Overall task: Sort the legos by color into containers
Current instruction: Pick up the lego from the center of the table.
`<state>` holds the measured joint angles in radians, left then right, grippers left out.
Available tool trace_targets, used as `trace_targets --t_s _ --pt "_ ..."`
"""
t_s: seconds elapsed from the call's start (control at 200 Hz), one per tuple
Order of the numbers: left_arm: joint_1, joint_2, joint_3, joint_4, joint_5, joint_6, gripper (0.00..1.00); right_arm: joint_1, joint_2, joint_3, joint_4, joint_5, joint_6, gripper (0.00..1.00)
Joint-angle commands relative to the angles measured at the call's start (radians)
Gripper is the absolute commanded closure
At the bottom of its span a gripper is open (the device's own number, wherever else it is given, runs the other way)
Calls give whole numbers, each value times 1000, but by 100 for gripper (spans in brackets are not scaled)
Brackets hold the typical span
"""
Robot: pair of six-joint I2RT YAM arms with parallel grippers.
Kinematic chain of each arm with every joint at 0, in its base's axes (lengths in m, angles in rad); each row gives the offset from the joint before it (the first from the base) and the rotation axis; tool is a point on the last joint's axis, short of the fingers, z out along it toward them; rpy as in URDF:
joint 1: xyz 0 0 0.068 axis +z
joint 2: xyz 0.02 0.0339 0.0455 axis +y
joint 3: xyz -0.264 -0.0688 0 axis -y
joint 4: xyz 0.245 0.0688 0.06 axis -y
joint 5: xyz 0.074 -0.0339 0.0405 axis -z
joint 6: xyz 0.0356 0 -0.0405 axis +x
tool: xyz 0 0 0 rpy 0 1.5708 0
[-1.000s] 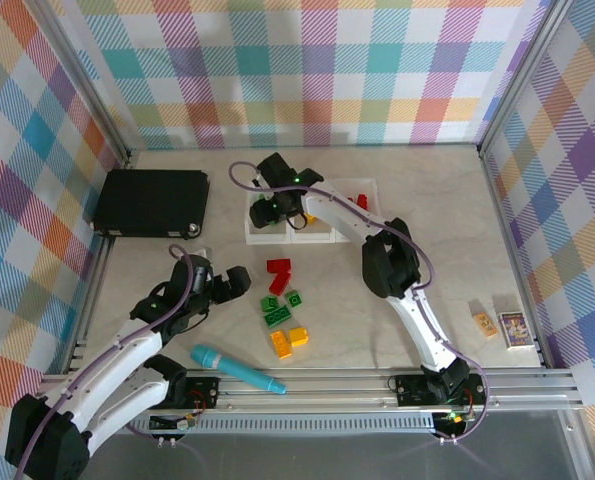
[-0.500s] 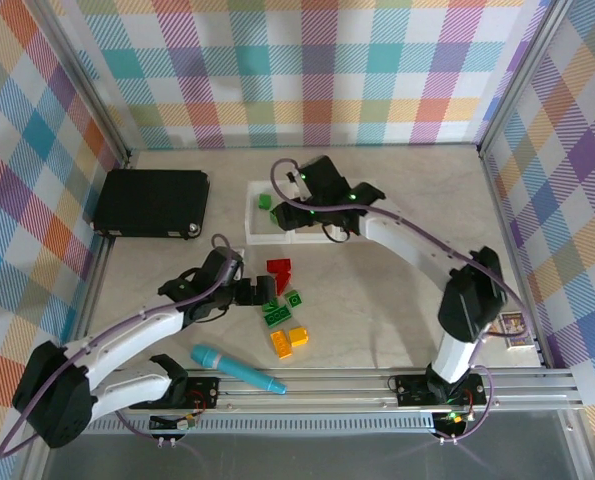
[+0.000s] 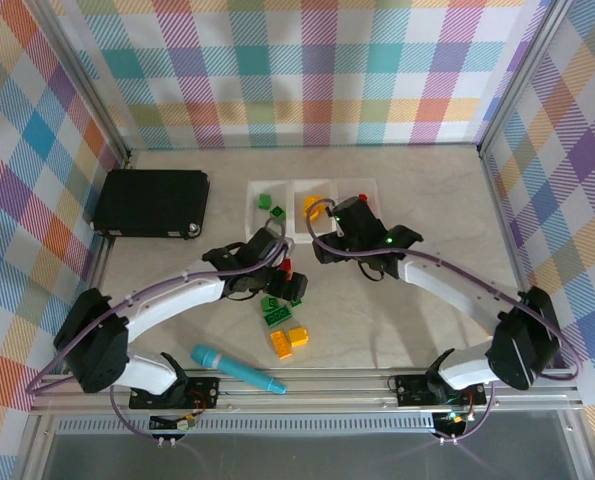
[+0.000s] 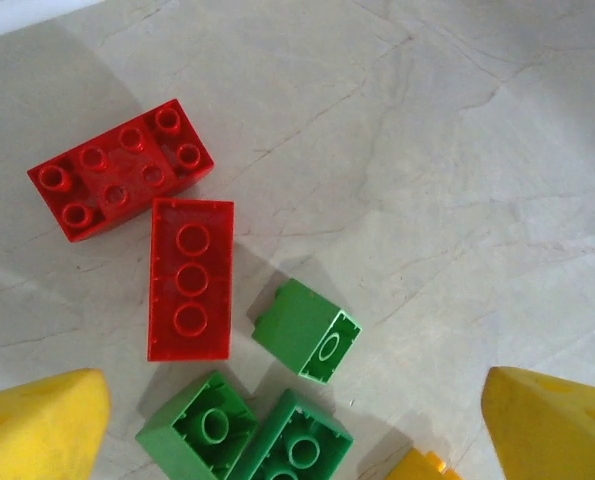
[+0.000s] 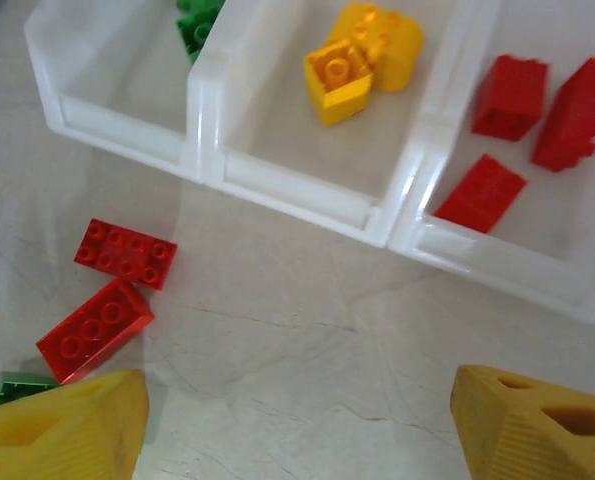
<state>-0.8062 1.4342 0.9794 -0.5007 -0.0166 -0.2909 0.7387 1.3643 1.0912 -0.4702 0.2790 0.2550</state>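
The left tool (image 4: 293, 405) hangs wide and empty over loose bricks on the worktop (image 4: 457, 150), just on the near side of the trays (image 5: 287, 190): two red bricks (image 4: 190, 278) and three green bricks (image 4: 305, 330). The right tool (image 5: 297, 415), also wide and empty, hovers by the trays' near wall. Inside them lie green, yellow and red pieces.

Right wrist: green brick (image 5: 199, 22) cut by top edge
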Motion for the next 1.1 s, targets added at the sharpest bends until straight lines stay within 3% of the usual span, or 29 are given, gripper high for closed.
trace_targets --t_s 0.0,0.175,0.445,0.74,1.095 --pt "-43 58 66 -134 -126 -114 10 -11 -67 -34 42 80 20 20" --pt "-132 109 105 -131 -222 -473 18 -27 -104 -68 37 95 22 19" --pt "-223 171 95 -48 -284 -748 23 -32 -148 -112 36 57 41 19" --pt "-231 267 182 -171 -444 -848 25 -32 -280 -205 32 55 37 18" --pt "-231 348 201 -175 -384 -874 30 -69 -382 -286 36 79 4 14"
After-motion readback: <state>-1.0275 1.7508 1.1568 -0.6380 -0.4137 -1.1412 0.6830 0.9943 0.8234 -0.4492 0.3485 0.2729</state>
